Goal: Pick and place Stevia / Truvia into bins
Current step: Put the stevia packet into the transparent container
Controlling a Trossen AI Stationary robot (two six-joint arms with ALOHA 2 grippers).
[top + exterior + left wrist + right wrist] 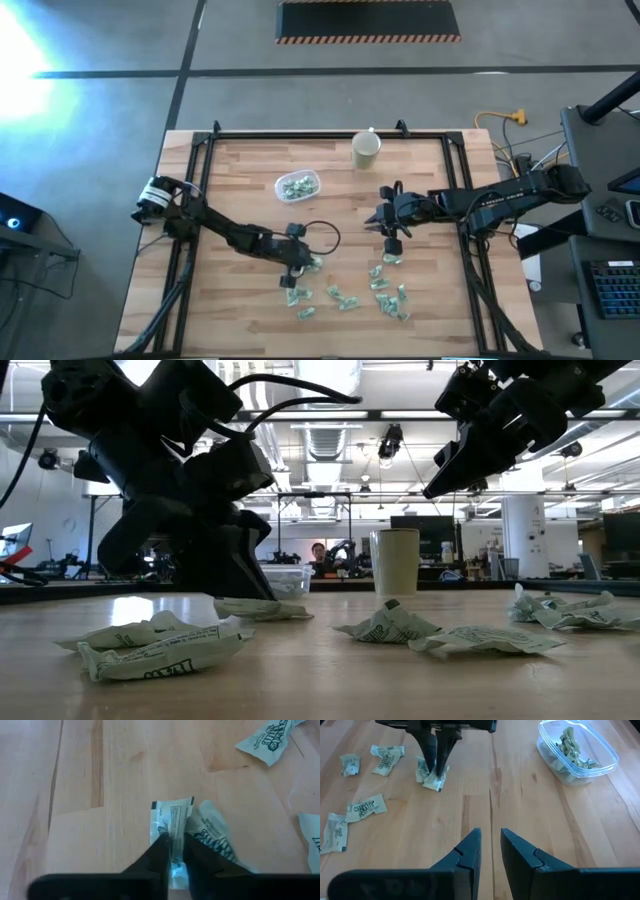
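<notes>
Two dark fingers of the left gripper stand pinched together on a white sachet, which lies flat on the wooden table with its printed end poking out beyond the fingertips; a second, crumpled sachet lies touching it on one side. From above, this left gripper is down at the table near the middle of the front half, at the edge of the scattered Stevia / Truvia packets, which spread loosely across the front of the table towards the right. The right wrist view shows the same grip from across the table, with the left fingers coming straight down onto a small heap of two packets. The right gripper hangs above bare wood with its fingers slightly apart and nothing between them; in the overhead view the right gripper is right of centre, just behind the nearest packets. The clear bin sits behind the left gripper, well apart from it, already holding several sachets. A beige cup stands near the table's back edge, to the bin's right.
</notes>
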